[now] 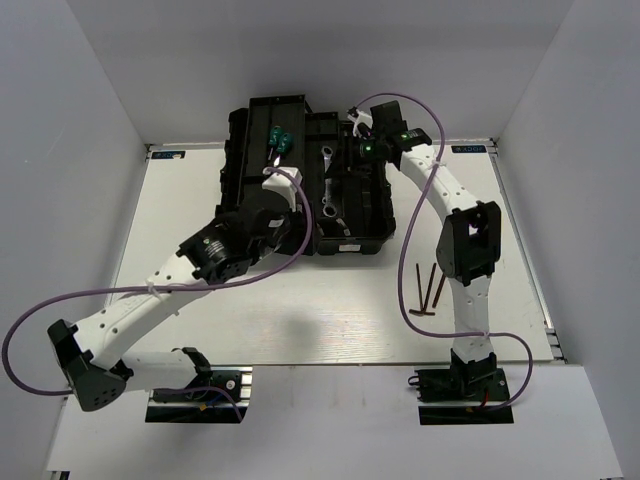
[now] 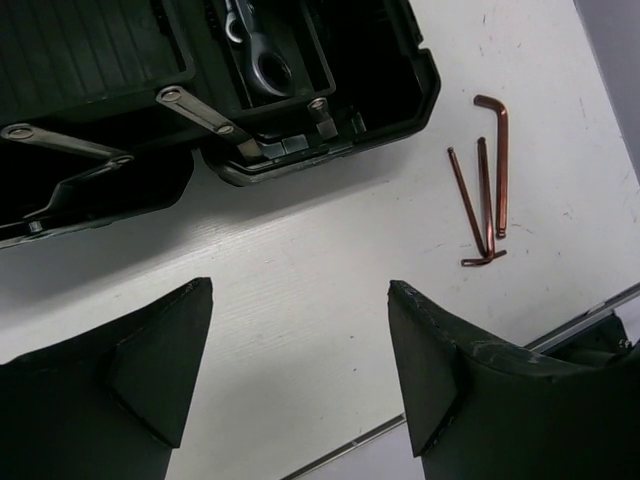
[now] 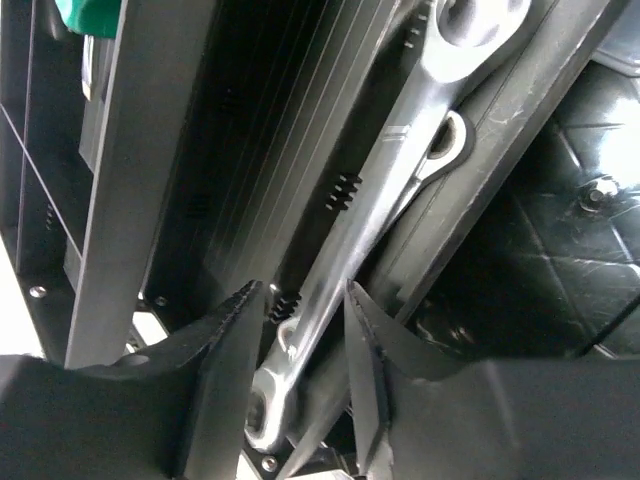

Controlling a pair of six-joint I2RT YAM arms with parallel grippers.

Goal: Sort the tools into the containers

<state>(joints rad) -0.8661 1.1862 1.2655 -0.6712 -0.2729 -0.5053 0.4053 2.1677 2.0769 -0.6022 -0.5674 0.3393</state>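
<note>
the right gripper (image 3: 300, 295) is down in the toolbox (image 1: 345, 245), jaws a little apart on each side of the big wrench (image 3: 400, 170), which lies in a long slot there. i think it is letting go. best to open more, then lift straight up so no finger drags the wrench out. the left gripper (image 2: 300, 290) is spread wide and empty, just in front of the toolbox. three hex keys (image 2: 485, 200) lie right of it.
</note>
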